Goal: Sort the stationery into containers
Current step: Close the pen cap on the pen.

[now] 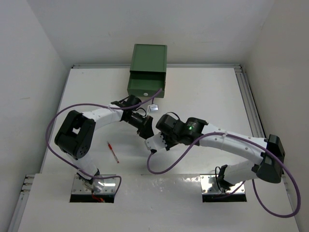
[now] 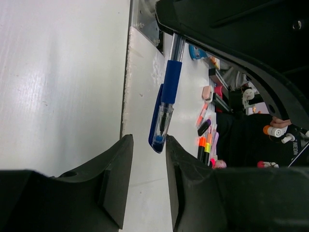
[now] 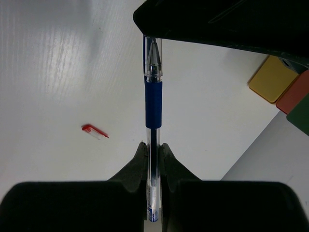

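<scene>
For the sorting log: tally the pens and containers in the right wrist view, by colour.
blue pen: 1
yellow container: 1
orange-red container: 1
green container: 1
Total: 4

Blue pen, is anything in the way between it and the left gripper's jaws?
Nothing visible. The blue pen has its capped end at the mouth of the open left gripper, one of the jaws on either side, while the right gripper is shut on the barrel.

White shells and black joints make up the left arm (image 1: pixel 77 133) and right arm (image 1: pixel 236 145), looped by purple cables (image 1: pixel 82 106). Left gripper (image 2: pixel 148 142) and right gripper (image 3: pixel 153 145) are matte black.
</scene>
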Controlling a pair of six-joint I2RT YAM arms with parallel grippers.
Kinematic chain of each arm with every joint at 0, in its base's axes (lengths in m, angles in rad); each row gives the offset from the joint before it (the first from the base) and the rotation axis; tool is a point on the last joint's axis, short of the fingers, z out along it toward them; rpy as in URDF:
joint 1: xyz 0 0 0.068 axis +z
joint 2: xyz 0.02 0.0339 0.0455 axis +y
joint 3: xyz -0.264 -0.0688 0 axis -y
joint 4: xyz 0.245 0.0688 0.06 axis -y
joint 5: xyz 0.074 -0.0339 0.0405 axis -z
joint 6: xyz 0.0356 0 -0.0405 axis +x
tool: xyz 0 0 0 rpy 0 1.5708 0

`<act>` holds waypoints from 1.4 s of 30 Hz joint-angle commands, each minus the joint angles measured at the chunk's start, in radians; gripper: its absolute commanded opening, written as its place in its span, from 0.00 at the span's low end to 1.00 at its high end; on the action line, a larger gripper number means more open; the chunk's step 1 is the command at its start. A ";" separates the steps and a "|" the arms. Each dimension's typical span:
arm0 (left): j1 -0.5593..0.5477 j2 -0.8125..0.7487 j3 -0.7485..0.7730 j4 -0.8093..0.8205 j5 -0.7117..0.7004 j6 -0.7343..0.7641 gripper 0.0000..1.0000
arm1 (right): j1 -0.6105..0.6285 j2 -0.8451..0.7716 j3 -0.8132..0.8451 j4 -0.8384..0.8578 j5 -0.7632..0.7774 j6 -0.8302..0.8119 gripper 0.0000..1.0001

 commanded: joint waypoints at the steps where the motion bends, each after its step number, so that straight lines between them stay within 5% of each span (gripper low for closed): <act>1: -0.013 -0.026 -0.005 0.029 0.032 0.001 0.40 | 0.009 -0.007 0.012 0.053 0.025 -0.003 0.00; 8: -0.021 -0.022 -0.002 0.037 0.054 -0.005 0.45 | 0.017 -0.010 0.006 0.059 0.030 -0.012 0.00; 17: -0.022 -0.026 0.000 0.041 0.074 0.003 0.00 | 0.025 -0.009 0.003 0.059 0.019 -0.010 0.00; 42: -0.036 0.001 0.050 0.063 0.110 -0.002 0.00 | 0.089 0.042 0.070 0.051 -0.070 0.045 0.00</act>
